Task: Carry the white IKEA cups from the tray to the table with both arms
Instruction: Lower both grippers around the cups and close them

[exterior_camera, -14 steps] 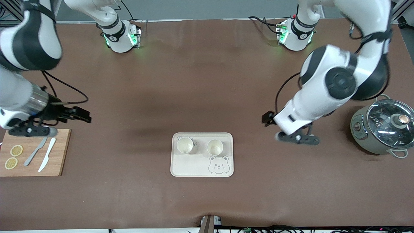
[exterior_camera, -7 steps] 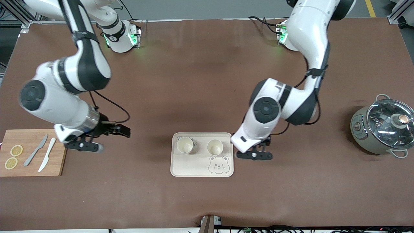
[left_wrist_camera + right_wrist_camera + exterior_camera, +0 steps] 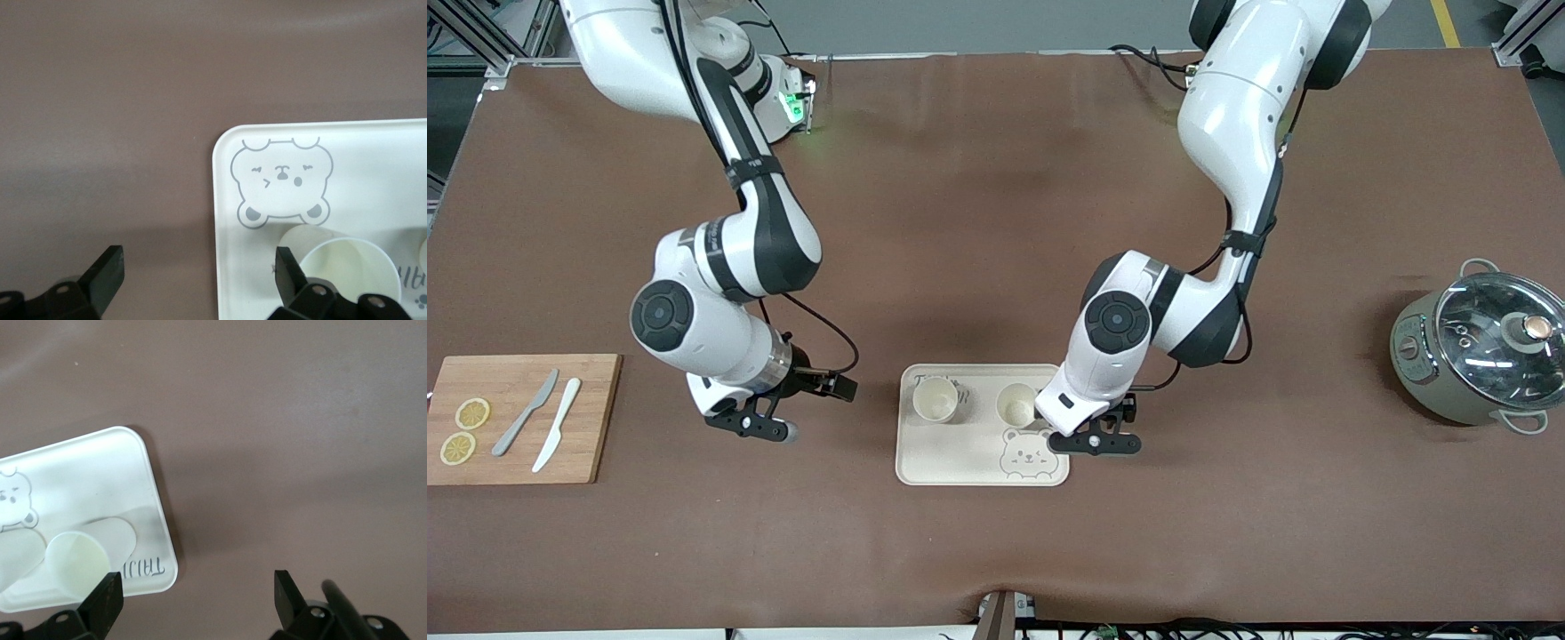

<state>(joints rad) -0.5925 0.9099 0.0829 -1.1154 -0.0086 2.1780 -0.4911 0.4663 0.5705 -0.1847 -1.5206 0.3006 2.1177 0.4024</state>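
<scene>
Two white cups sit upright side by side on the bear tray (image 3: 925,462), lower center of frame: one cup (image 3: 935,399), other cup (image 3: 1016,404). Left pincer (image 3: 1096,443) hangs over the tray's edge beside the second cup, fingers apart. Right pincer (image 3: 751,428) is over bare tabletop (image 3: 978,222), lower left of center, fingers apart.
</scene>
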